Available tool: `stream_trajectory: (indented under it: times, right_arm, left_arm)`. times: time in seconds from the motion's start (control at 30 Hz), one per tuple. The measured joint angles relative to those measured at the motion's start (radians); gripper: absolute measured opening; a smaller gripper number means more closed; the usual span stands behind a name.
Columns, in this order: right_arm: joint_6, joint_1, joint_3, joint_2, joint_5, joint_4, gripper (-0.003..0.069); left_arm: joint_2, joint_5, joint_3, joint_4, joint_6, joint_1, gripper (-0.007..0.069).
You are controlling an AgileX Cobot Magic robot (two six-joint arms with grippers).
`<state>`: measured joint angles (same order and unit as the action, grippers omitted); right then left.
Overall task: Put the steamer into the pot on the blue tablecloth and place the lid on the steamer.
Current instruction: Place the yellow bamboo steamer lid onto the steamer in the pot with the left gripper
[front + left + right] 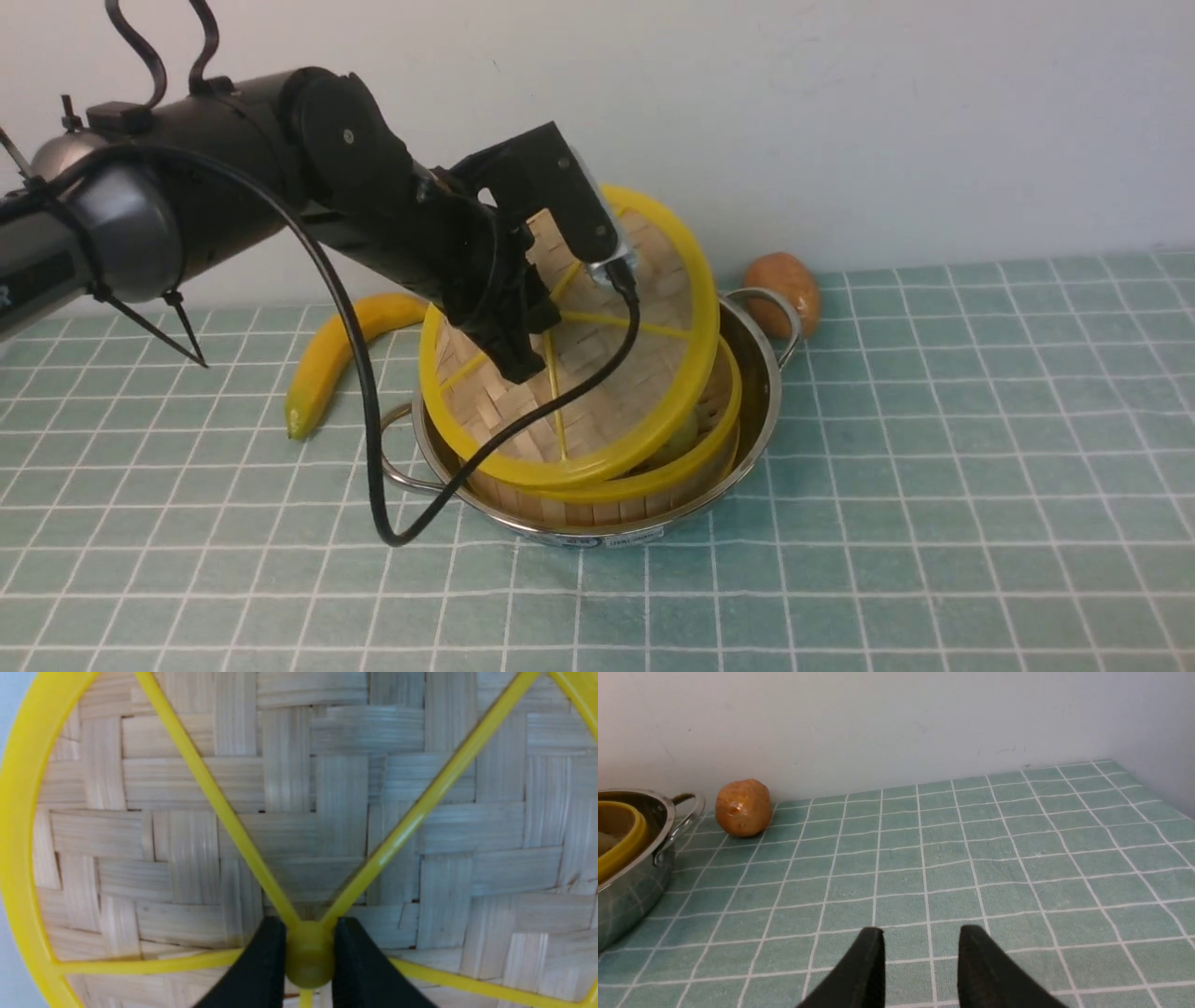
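The blue tablecloth [971, 448], a muted teal-blue crossed by thin white lines into squares, covers the tabletop. Past its far edge rises a plain, pale wall [934, 121].

Left of the cloth's middle, toward the far side, sits the pot [768, 392], shiny stainless steel, with one loop handle [794, 322] to the far right and another [397, 467] to the near left. A small label [635, 539] shows on its near side. The steamer [644, 485] is inside the pot, its yellow rim and part of its bamboo wall showing at the near and right sides. Something pale lies in it; I can't quite make out what, as the lid hides most of the inside.

The lid [625, 364], woven bamboo with a thick yellow rim and yellow spokes, is above the steamer, tilted and shifted to the left, its near edge low over the steamer's rim. The left gripper [309, 954] pinches the yellow knob [310, 956] at the lid's center, one fingertip on each side. The right gripper [922, 935] is spread, with nothing between its fingertips.

A yellow banana [322, 373] with a greenish tip lies left of the pot. A lumpy orange-brown potato-like item [782, 289] sits beside the far right handle.
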<state>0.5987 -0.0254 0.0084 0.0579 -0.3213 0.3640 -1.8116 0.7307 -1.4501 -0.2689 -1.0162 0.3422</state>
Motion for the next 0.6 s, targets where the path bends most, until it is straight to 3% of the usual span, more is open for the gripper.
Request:
stream_trajectory:
  times: [0.6]
  right_arm:
    - [0.000, 0.000, 0.000, 0.000, 0.000, 0.000, 0.0242]
  left_arm:
    - [-0.031, -0.120, 0.001, -0.002, -0.059, 0.066, 0.0116]
